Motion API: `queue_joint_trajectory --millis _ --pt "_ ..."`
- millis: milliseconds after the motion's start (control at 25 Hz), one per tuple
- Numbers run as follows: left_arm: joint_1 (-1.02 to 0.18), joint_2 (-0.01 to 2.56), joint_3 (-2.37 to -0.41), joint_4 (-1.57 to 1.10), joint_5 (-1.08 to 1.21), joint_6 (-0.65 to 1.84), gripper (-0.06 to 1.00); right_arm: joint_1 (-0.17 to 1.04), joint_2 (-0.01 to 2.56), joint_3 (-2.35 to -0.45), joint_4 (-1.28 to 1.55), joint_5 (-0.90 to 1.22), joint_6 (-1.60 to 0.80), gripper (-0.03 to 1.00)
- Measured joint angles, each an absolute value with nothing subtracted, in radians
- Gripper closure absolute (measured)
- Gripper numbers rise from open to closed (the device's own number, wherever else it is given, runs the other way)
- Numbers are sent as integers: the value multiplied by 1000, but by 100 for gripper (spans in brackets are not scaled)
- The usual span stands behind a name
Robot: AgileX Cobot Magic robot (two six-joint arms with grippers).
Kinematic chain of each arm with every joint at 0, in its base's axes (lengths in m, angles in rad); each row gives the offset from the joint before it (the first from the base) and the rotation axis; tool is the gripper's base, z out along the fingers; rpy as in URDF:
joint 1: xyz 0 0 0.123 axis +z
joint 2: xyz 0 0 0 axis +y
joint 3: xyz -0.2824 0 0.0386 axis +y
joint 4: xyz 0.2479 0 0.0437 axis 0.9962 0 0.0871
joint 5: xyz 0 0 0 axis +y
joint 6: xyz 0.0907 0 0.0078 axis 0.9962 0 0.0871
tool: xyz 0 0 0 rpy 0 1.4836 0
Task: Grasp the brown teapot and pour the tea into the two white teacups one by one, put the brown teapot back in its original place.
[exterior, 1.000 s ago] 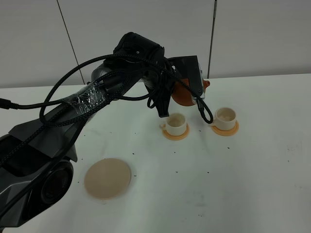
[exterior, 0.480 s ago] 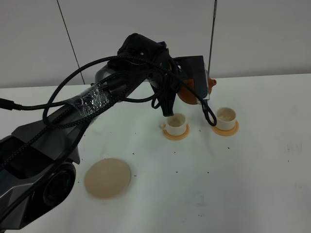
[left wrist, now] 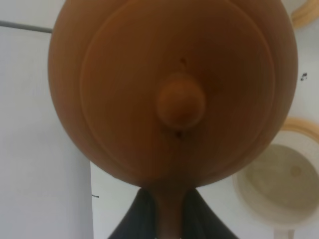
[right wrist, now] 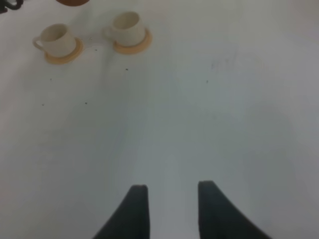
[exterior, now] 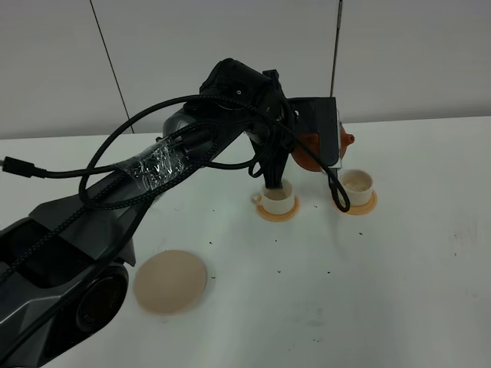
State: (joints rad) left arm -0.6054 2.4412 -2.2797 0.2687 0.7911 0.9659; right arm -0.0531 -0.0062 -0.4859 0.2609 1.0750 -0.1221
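1 right gripper: jaws parted, empty, over bare table, well apart from the cups.
1 beige coaster: flat, well apart from teapot.
Left cup, right cup: white, each on an orange saucer.
1 brown teapot: airborne, lid on, just behind the 2 cups, spout toward right cup.
1 left gripper: clamped tight on teapot handle.
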Motion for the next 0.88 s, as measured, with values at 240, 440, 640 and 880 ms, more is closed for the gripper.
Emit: queue_joint_trajectory --millis 240,440,640,880 --pt "-605 2487 -2280 342 785 937 77 -53 -6 -486 261 1075 -122 73" --pt "-605 2496 -2280 406 751 900 77 -53 -6 -486 261 1075 -122 73" --pt "-605 2513 -2280 413 719 889 77 -53 -6 -486 261 1075 -121 73" --pt "-605 2519 -2280 416 699 877 77 -53 -6 -486 261 1075 -122 73"
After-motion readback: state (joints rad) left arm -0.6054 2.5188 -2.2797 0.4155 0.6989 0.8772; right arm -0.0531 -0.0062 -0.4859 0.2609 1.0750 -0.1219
